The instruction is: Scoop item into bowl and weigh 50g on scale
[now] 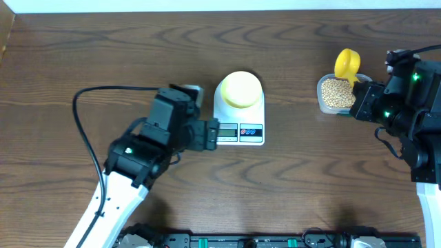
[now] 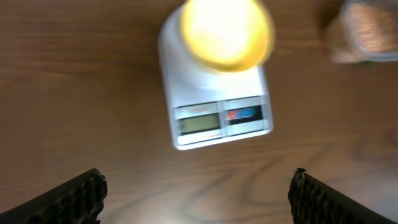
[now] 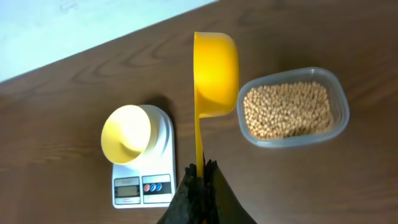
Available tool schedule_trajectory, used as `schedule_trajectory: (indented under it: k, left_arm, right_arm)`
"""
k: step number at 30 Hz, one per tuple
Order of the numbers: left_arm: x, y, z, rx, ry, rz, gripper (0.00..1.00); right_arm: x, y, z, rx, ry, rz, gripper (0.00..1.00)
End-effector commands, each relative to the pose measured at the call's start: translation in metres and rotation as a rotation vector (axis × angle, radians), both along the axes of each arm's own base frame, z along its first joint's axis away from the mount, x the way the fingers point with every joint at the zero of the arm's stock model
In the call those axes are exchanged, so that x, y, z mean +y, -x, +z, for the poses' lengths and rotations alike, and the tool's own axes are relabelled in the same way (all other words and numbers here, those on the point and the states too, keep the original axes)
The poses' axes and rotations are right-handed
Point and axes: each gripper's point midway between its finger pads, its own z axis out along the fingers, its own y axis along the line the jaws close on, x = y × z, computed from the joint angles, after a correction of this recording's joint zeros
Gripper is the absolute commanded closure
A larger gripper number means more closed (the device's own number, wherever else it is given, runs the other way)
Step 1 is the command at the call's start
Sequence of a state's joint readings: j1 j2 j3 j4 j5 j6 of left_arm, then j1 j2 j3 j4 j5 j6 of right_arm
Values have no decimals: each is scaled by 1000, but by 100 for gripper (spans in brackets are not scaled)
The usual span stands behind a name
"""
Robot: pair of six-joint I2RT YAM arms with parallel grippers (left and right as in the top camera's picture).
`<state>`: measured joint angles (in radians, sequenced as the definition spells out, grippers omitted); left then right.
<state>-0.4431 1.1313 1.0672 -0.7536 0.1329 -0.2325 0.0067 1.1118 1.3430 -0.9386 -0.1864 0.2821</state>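
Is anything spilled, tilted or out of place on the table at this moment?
Nothing stands out. The bowl sits upright on the scale, the beans are all inside their tub, and the scoop is empty. No loose beans show on the table.

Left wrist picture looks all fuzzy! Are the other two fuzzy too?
Left wrist view: blurred all over, the bowl a glowing yellow smear, the scale display unreadable. Right wrist view: sharp, the scoop crisp, single beans showing in the tub. Overhead view: clear, things small but not smeared.
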Motion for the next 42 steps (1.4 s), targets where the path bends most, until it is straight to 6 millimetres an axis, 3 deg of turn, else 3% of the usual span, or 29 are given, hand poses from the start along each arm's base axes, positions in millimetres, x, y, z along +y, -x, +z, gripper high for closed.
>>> schedule_trajectory:
  k: [1,5,10,18,30,38,42]
  left_arm:
    - [39,-4,-14,8,-173,77,5]
    - [43,-7,-19,18,-203,91,5]
    - [73,-20,-33,18,-384,192,5]
    - [77,-11,-59,136,-449,169,5]
    - [77,-11,-61,142,-451,168,5]
    - [77,-11,-61,141,-451,168,5]
    - [77,-11,-61,141,-452,168,5]
  right_arm:
    - [-4,-5,10,-40,43,22,99]
    - [-4,-17,6,-42,49,26,99]
    - [-4,-31,-13,17,43,28,99]
    - [-2,-37,-12,6,20,24,99]
    - [-5,-43,-6,-33,43,18,99]
    - [-58,-48,-2,-50,122,-168,99]
    - [-99,-54,13,-119,89,-313,99]
